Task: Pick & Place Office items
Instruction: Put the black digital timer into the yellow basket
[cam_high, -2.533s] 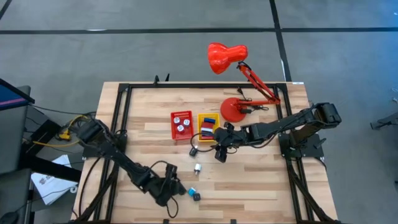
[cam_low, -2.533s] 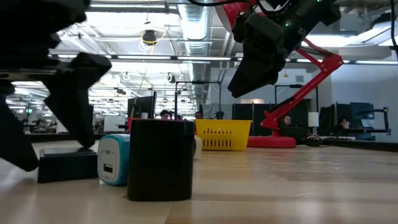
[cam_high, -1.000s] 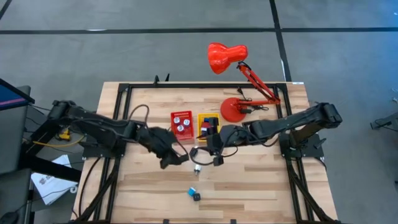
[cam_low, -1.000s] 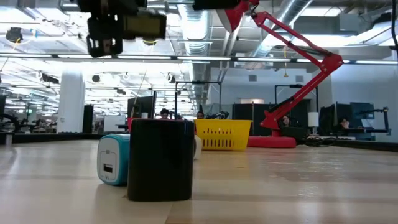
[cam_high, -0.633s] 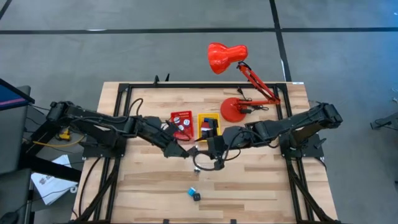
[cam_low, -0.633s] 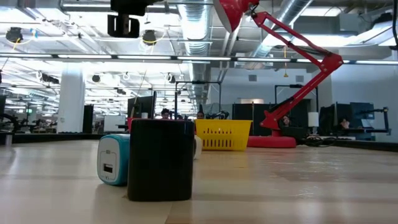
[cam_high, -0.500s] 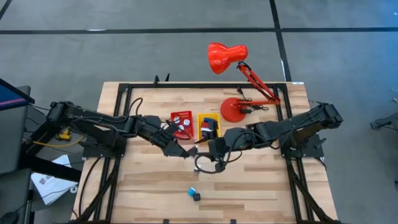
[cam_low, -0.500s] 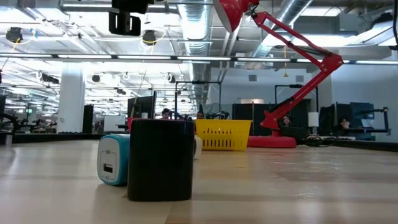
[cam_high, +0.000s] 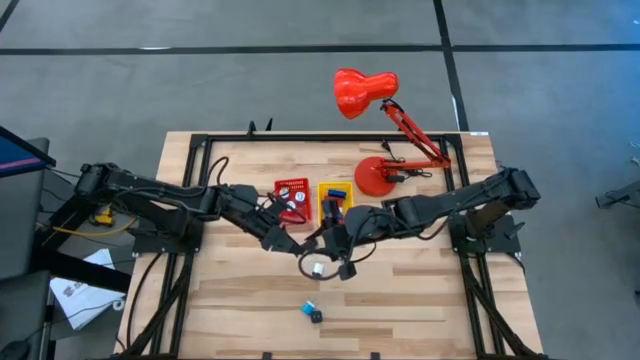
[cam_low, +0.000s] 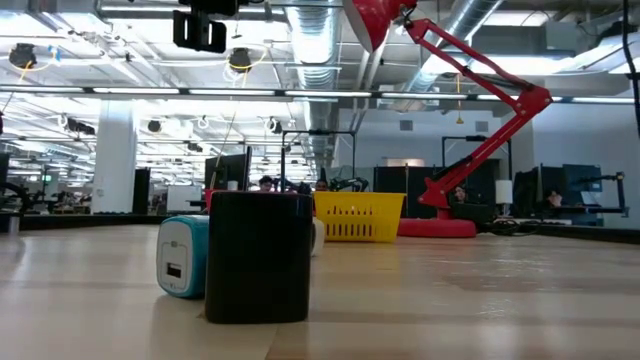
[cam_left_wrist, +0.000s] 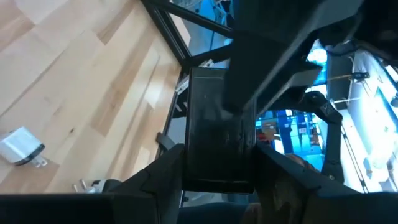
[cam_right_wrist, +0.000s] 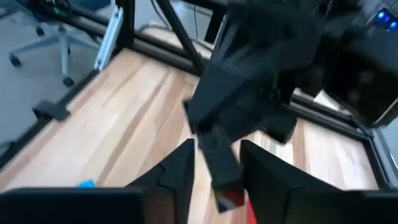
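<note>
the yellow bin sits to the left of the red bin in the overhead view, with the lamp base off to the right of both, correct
Not quite. In the high view the yellow bin sits to the right of the red bin, not the left. The rest holds: the lamp base lies off to the right of both bins.

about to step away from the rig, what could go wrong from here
1. The left gripper and right gripper sit almost tip to tip in front of the red bin; they could collide.
2. The black piece held by the left gripper might drop outside a bin.
3. The white piece beside the right gripper could get knocked.
</note>
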